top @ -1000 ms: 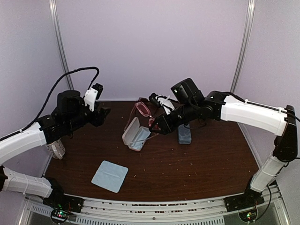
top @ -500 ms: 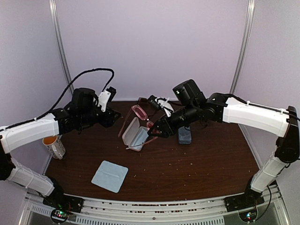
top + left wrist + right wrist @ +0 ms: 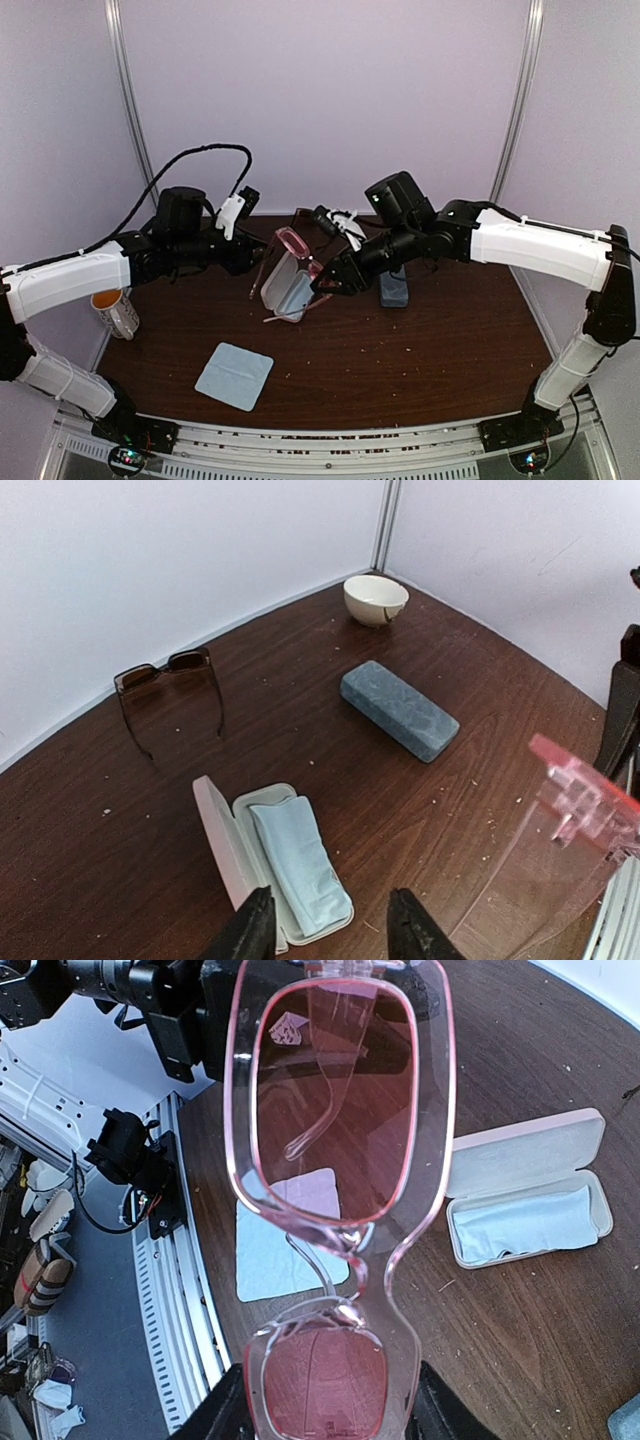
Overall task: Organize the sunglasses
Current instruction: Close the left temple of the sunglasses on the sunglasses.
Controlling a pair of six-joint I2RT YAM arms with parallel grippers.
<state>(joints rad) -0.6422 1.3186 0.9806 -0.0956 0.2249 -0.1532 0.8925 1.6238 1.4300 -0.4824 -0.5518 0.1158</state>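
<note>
The pair of sunglasses with a pink translucent plastic frame and rose lenses [image 3: 335,1100] is in the air above the middle of the dark brown wooden table [image 3: 420,350], not touching it. The right gripper [image 3: 325,280] is clamped on one lens end of it, with a finger on each side of the frame. The right arm reaches in from the right edge, bent at the elbow, with its wrist turned toward the left. The other pair, a chunky dark frame with brown lenses [image 3: 188,662], lies on the table near the far edge with its temples unfolded. The left arm stretches in from the left edge, nearly level. The left gripper [image 3: 330,932] holds nothing, and its jaws stand apart with a clear gap. It points at the pale pink oblong case [image 3: 225,850]. This case lies open just below the held glasses, its lid raised, and a folded light-blue cloth [image 3: 295,860] is in its tray. A grey-blue oblong case [image 3: 400,710] lies closed to the right of it. A second light-blue square cloth [image 3: 234,376] lies flat toward the near edge. A white bowl [image 3: 375,598] stands in the far corner, and a mug [image 3: 115,312] stands at the left edge.
</note>
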